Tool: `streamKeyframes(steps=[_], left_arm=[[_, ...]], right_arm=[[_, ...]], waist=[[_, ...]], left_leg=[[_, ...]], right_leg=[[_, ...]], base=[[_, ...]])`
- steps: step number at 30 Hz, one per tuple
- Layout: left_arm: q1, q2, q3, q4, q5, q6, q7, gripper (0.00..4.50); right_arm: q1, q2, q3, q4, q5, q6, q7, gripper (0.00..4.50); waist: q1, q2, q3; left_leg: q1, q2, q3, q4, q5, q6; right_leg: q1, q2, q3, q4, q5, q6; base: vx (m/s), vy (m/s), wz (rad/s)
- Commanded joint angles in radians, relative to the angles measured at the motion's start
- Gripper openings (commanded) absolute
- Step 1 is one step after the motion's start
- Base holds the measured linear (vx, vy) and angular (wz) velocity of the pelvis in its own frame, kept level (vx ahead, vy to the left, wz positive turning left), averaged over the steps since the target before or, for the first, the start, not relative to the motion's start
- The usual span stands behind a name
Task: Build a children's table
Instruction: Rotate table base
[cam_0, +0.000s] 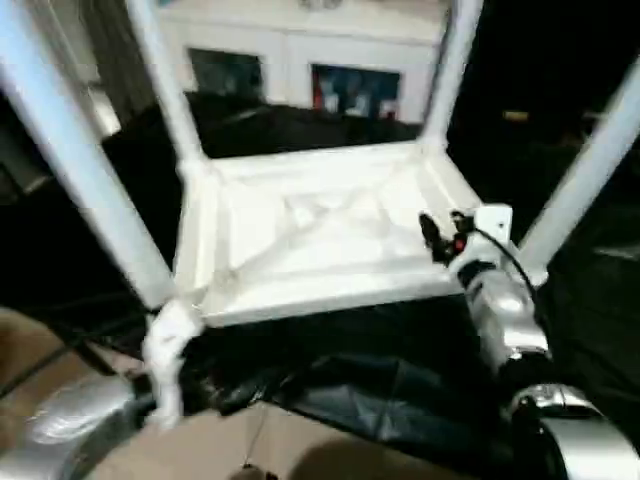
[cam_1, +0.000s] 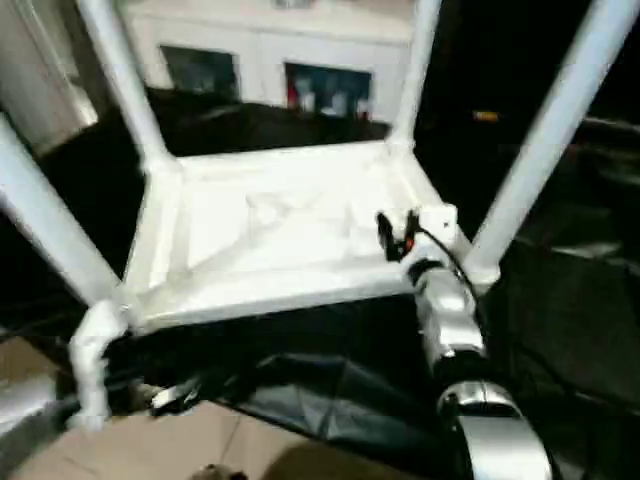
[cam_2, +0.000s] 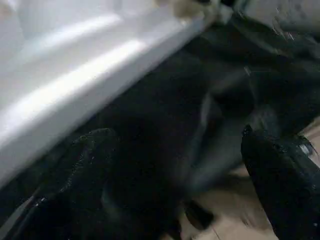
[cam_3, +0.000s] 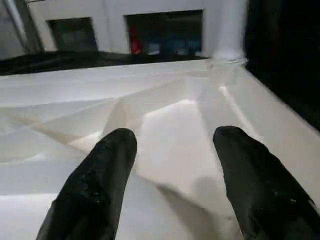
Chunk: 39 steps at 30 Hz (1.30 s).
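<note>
The white children's table (cam_0: 310, 235) lies upside down on a black cloth, ribbed underside up. Legs rise from its corner sockets: the near-left leg (cam_0: 70, 160), far-left leg (cam_0: 165, 80), far-right leg (cam_0: 450, 70) and near-right leg (cam_0: 590, 160). My right gripper (cam_0: 432, 235) hovers open just above the ribbed underside (cam_3: 170, 100) by the near-right corner, its black fingers (cam_3: 100, 175) apart with nothing between them. My left gripper (cam_2: 175, 150) is open below the table's front edge (cam_2: 75, 100) near the near-left corner, over the cloth, holding nothing.
A black cloth (cam_0: 380, 390) is bunched under and in front of the table. Tan floor (cam_0: 230, 440) shows at the front. A white glass-door cabinet (cam_0: 300, 50) stands behind. My silver right forearm (cam_0: 505, 320) reaches in from the right.
</note>
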Motion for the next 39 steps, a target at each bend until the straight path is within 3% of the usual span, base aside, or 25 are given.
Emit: streamKeyframes(steps=[1,4,5,7,9,12,14,18,19,22,23,25,26,27,28,29,30,31,32,33,34,35,37,38,39], left_arm=[[0.043,0.039,0.057,-0.056,-0.035,0.041,-0.033,4.49],[0.134,0.104,0.168,-0.083,-0.077,0.107,-0.084,4.49],[0.196,0.157,0.271,-0.069,-0.101,0.123,-0.116,4.49],[0.218,0.197,0.386,-0.006,-0.092,0.101,-0.135,4.49],[0.221,0.244,0.491,0.057,-0.081,0.080,-0.157,4.49],[0.191,0.274,0.565,0.099,-0.108,0.063,-0.160,4.49],[0.146,0.265,0.573,0.114,-0.127,0.043,-0.138,4.49],[0.023,0.193,0.528,0.103,-0.171,-0.001,-0.054,4.49],[-0.024,0.154,0.483,0.106,-0.166,-0.013,-0.022,4.49],[-0.075,0.109,0.428,0.124,-0.140,-0.039,0.001,4.49],[-0.110,0.083,0.391,0.149,-0.110,-0.064,0.022,4.49],[-0.152,0.054,0.361,0.178,-0.090,-0.085,0.044,4.49],[-0.208,0.017,0.326,0.215,-0.070,-0.103,0.083,4.49],[-0.208,0.017,0.326,0.215,-0.070,-0.103,0.083,4.49],[-0.230,0.003,0.312,0.227,-0.068,-0.108,0.093,4.49],[-0.255,-0.012,0.291,0.243,-0.061,-0.117,0.109,4.49],[-0.285,-0.021,0.263,0.278,-0.022,-0.142,0.136,4.49],[-0.285,-0.021,0.263,0.278,-0.022,-0.142,0.136,4.49],[-0.304,-0.025,0.241,0.304,0.005,-0.161,0.159,4.49],[-0.316,-0.032,0.227,0.318,0.017,-0.146,0.187,4.49],[-0.316,-0.035,0.219,0.318,0.020,-0.139,0.195,4.49],[-0.306,-0.049,0.199,0.304,0.032,-0.125,0.206,4.49],[-0.304,-0.055,0.192,0.301,0.039,-0.126,0.212,4.49],[-0.300,-0.084,0.182,0.268,0.030,-0.126,0.237,4.49],[-0.303,-0.100,0.178,0.258,0.032,-0.137,0.256,4.49]], right_arm=[[0.021,0.003,0.006,-0.042,0.007,0.021,-0.003,2.85],[0.044,0.014,0.011,-0.072,0.006,0.036,0.004,2.85],[0.058,0.017,0.013,-0.093,0.002,0.049,0.009,2.85],[0.075,0.013,0.014,-0.108,-0.002,0.063,0.009,2.85],[0.097,0.004,0.016,-0.124,-0.009,0.083,-0.003,2.85],[0.130,-0.002,0.011,-0.162,-0.014,0.105,-0.028,2.85],[0.144,-0.007,0.007,-0.178,-0.023,0.115,-0.056,2.85],[0.174,-0.012,-0.015,-0.204,-0.048,0.120,-0.153,2.85],[0.187,-0.007,-0.028,-0.218,-0.050,0.117,-0.190,2.85],[0.204,0.003,-0.042,-0.245,-0.048,0.121,-0.231,2.85],[0.215,0.009,-0.044,-0.271,-0.047,0.126,-0.244,2.85],[0.227,0.014,-0.040,-0.298,-0.048,0.134,-0.252,2.85],[0.238,0.019,-0.035,-0.323,-0.050,0.144,-0.259,2.85],[0.238,0.019,-0.035,-0.323,-0.050,0.144,-0.259,2.85],[0.239,0.020,-0.032,-0.322,-0.051,0.146,-0.260,2.85],[0.240,0.021,-0.029,-0.319,-0.054,0.150,-0.261,2.85],[0.241,0.024,-0.024,-0.318,-0.058,0.152,-0.260,2.85],[0.241,0.024,-0.024,-0.318,-0.058,0.152,-0.260,2.85],[0.243,0.025,-0.021,-0.320,-0.061,0.155,-0.260,2.85],[0.243,0.026,-0.019,-0.325,-0.061,0.159,-0.259,2.85],[0.244,0.027,-0.019,-0.326,-0.061,0.160,-0.259,2.85],[0.249,0.027,-0.020,-0.340,-0.060,0.172,-0.263,2.85],[0.252,0.027,-0.020,-0.348,-0.060,0.178,-0.266,2.85],[0.253,0.027,-0.023,-0.350,-0.061,0.184,-0.268,2.85],[0.253,0.028,-0.024,-0.348,-0.061,0.185,-0.269,2.85]], waist=[[-0.004,-0.006,-0.045],[-0.012,-0.007,-0.037],[-0.011,-0.009,-0.038],[-0.014,-0.013,-0.032],[-0.015,-0.011,-0.029],[-0.017,-0.008,-0.025],[-0.016,0.000,-0.018],[-0.018,-0.001,-0.024],[-0.022,-0.009,-0.022],[-0.025,-0.011,-0.018],[-0.031,-0.021,-0.019],[-0.029,-0.014,-0.015],[-0.039,-0.014,-0.008],[-0.029,0.007,-0.008],[0.029,0.025,-0.013],[0.109,0.014,-0.022],[0.040,-0.097,-0.058],[0.040,-0.097,-0.058],[0.050,-0.074,-0.018],[0.066,-0.058,-0.019],[0.067,-0.037,-0.043],[0.048,-0.021,-0.068],[0.040,-0.019,-0.064],[0.034,-0.031,-0.067],[0.034,-0.031,-0.067]], left_leg=[[0.036,0.018,-0.019,-0.085,-0.475,-0.015],[0.039,0.014,-0.025,-0.089,-0.550,-0.045],[0.047,0.014,-0.025,-0.088,-0.573,-0.055],[0.042,0.011,-0.029,-0.090,-0.579,-0.055],[0.052,0.010,-0.033,-0.092,-0.614,-0.064],[0.054,0.013,-0.039,-0.103,-0.653,-0.070],[0.073,0.015,-0.045,-0.114,-0.748,-0.087],[0.070,0.014,-0.047,-0.118,-0.753,-0.093],[0.063,0.014,-0.047,-0.121,-0.742,-0.090],[0.072,0.009,-0.047,-0.121,-0.752,-0.085],[0.072,0.008,-0.049,-0.122,-0.753,-0.078],[0.083,0.005,-0.047,-0.119,-0.753,-0.080],[0.119,-0.005,-0.041,-0.099,-0.764,-0.071],[0.031,0.029,-0.033,-0.186,-0.836,-0.063],[-0.083,0.057,-0.011,-0.250,-0.923,-0.086],[-0.068,0.037,0.084,-0.247,-0.850,-0.071],[0.103,0.010,0.021,-0.021,-0.483,-0.071],[0.103,0.010,0.021,-0.021,-0.483,-0.071],[0.026,-0.008,-0.071,0.072,-0.113,0.003],[0.026,0.004,-0.076,0.033,-0.128,-0.020],[0.053,0.020,-0.064,-0.046,-0.231,-0.084],[0.072,0.034,-0.070,-0.069,-0.304,-0.088],[0.049,0.027,-0.066,-0.073,-0.249,-0.070],[0.036,0.016,-0.055,-0.067,-0.203,-0.053],[0.036,0.016,-0.055,-0.067,-0.203,-0.053]], right_leg=[[0.013,-0.033,0.032,-0.100,-0.478,-0.130],[0.005,-0.030,0.031,-0.110,-0.555,-0.092],[-0.001,-0.030,0.032,-0.115,-0.572,-0.080],[0.001,-0.031,0.032,-0.120,-0.587,-0.069],[-0.004,-0.029,0.027,-0.130,-0.608,-0.057],[0.002,-0.028,0.023,-0.131,-0.600,-0.057],[0.000,-0.021,0.014,-0.137,-0.594,-0.068],[0.015,-0.027,0.012,-0.133,-0.555,-0.077],[0.024,-0.030,0.010,-0.133,-0.572,-0.067],[0.023,-0.030,-0.001,-0.149,-0.642,-0.041],[0.030,-0.027,-0.010,-0.156,-0.674,-0.024],[0.023,-0.024,-0.012,-0.165,-0.706,-0.014],[0.002,-0.010,-0.057,-0.209,-0.751,0.004],[0.102,0.016,-0.083,-0.085,-0.579,-0.022],[0.187,0.016,-0.058,0.133,-0.390,-0.053],[0.128,0.036,-0.019,0.145,-0.335,-0.054],[0.009,-0.075,0.072,-0.074,-0.848,0.048],[0.009,-0.075,0.072,-0.074,-0.848,0.048],[0.034,-0.154,0.146,-0.155,-1.060,-0.041],[0.048,-0.144,0.115,-0.142,-0.983,-0.059],[0.044,-0.056,0.064,-0.077,-0.605,-0.100],[0.038,-0.014,0.049,-0.021,-0.130,-0.166],[0.053,-0.011,0.047,-0.020,0.001,-0.185],[0.066,-0.018,0.051,-0.025,0.062,-0.190],[0.066,-0.018,0.051,-0.025,0.062,-0.190]], base=[[0.000,0.000,0.00],[0.000,0.000,0.00],[0.000,0.000,0.00],[0.000,0.000,0.00],[0.000,0.000,0.00],[0.000,0.000,0.00],[0.000,0.000,0.00],[0.000,0.000,0.00],[0.000,0.000,0.00],[0.000,0.000,0.00],[0.000,0.000,0.00],[-0.028,-0.007,0.01],[-0.056,-0.015,0.02],[-0.102,-0.025,-0.02],[-0.118,-0.022,0.09],[-0.118,-0.022,0.09],[0.004,-0.120,0.10],[0.043,-0.135,-0.10],[0.043,-0.135,-0.10],[0.000,0.000,0.00],[0.000,0.000,0.00],[0.000,0.000,0.00],[0.000,0.000,0.00],[0.000,0.000,0.00],[0.000,0.000,0.00]])
